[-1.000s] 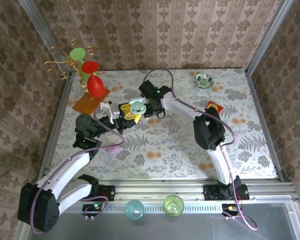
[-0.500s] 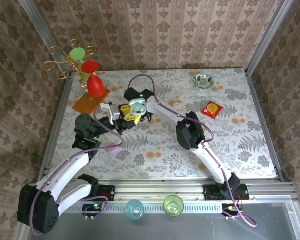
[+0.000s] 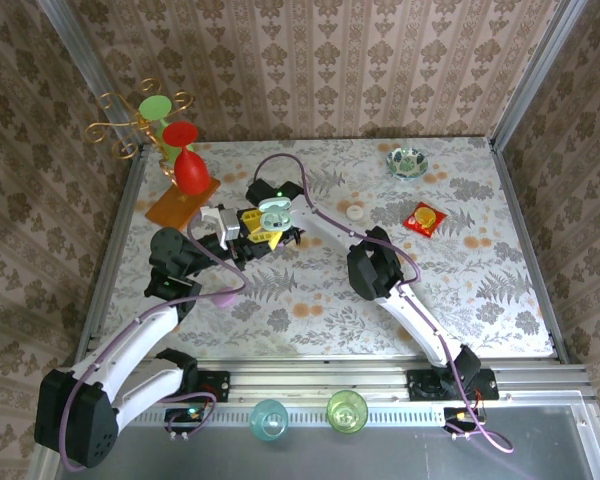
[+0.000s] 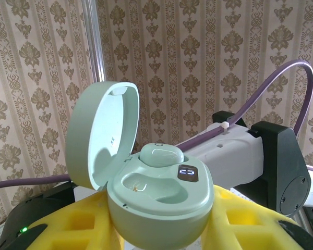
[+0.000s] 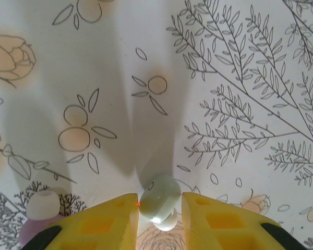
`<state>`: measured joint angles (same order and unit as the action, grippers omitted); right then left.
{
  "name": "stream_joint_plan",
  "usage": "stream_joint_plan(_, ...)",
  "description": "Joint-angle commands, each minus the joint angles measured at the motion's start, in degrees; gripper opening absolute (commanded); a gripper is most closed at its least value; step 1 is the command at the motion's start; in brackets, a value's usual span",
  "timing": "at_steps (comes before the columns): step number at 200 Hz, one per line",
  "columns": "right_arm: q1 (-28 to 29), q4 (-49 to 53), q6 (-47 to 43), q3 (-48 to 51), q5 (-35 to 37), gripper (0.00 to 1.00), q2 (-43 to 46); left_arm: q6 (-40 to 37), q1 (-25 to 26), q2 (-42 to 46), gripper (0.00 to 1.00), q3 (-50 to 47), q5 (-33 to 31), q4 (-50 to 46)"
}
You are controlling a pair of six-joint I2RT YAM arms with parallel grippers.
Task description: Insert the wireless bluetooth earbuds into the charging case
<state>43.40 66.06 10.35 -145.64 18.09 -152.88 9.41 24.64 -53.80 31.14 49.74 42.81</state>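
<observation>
Now that the right pincer [image 5: 160, 207] has narrowed onto a pale-green earbud [image 5: 161, 199] and dropped well below the open charging case [image 4: 161, 203] gripped by the left pincer [image 4: 159, 232], its empty socket looks next.

Earbud [image 4: 161, 154] in the case [image 4: 159, 211]

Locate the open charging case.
The charging case sits clamped in the left gripper in the left wrist view; from above, it is over the table's rear left, beside the right gripper.
</observation>
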Motion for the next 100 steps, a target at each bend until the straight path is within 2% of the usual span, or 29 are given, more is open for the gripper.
stream_joint_plan(1, 0.3, 2.1, -1.2, -2.7, 2.0, 0.28, -2.6, -0.4, -0.3, 1.2, 0.23, 0.4, 1.0, 0.9)
stream_joint_plan(57, 0.3, 1.8, -1.9, -4.5, 2.5, 0.29, -4.3, -0.3, -0.3, 1.1, 0.23, 0.7, 1.0, 0.7)
stream_joint_plan(100, 0.3, 3.1, -2.3, -4.5, 3.0, 0.21, -4.0, -0.4, -0.3, 1.1, 0.23, 0.5, 0.8, 0.8)
